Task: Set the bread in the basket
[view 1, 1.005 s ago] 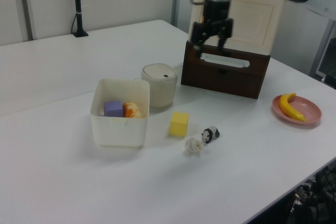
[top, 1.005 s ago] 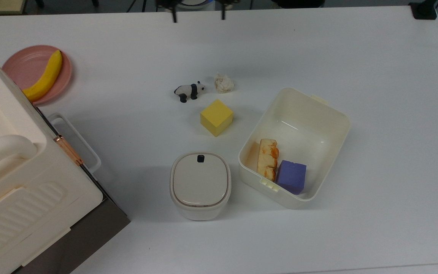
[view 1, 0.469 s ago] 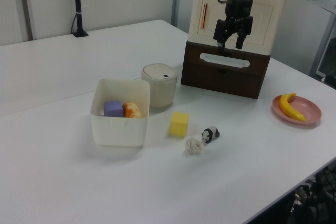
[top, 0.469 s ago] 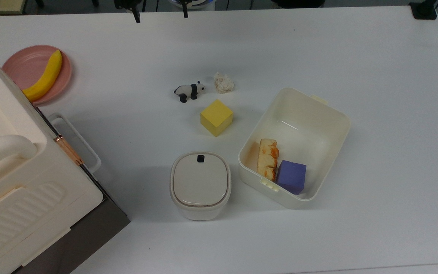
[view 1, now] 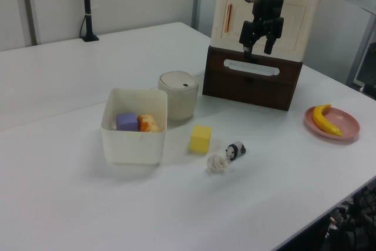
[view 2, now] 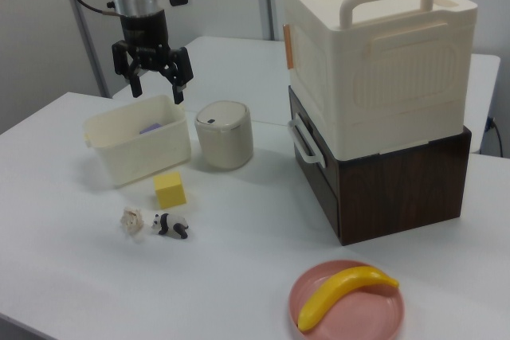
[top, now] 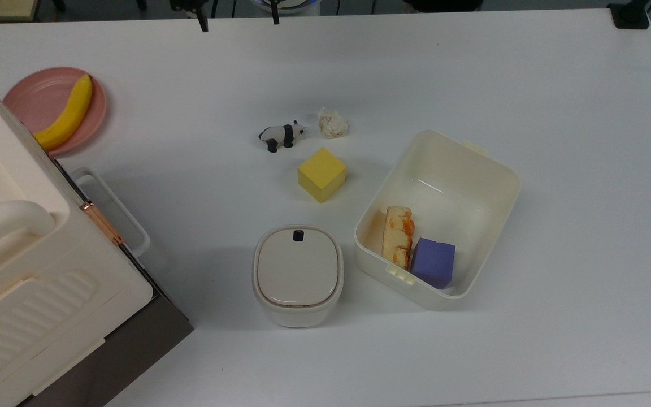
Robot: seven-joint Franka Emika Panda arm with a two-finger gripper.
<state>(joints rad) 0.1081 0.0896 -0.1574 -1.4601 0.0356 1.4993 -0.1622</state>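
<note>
The basket (top: 500, 169) sits on the white desk (top: 557, 85) toward the top view's right, and it holds two things. The bread (top: 397, 235) lies lengthwise along the wall on the top view's left, glazed top showing, and a purple block (top: 433, 263) lies just beside it in the corner by the clip tabs. In the left view the bread (view 1: 147, 123) and the purple block (view 1: 126, 121) show above the basket's rim (view 1: 134, 136).

The gripper (view 1: 257, 43) hangs in the air well apart from the basket, its fingers (view 1: 243, 42) spread wide with nothing between them. In the right view the gripper (view 2: 153, 84) is likewise open and empty.

A lidded white bin (top: 298, 275) with a black button stands shut near the basket. A pink plate (top: 34, 102) carries a banana (top: 66, 114). A yellow cube (top: 321, 174), a toy panda (top: 280, 135) and a crumpled paper ball (top: 332, 123) lie loose on the desk. A cream case (view 2: 374, 53) stands on a dark brown drawer unit (view 2: 398, 185).
</note>
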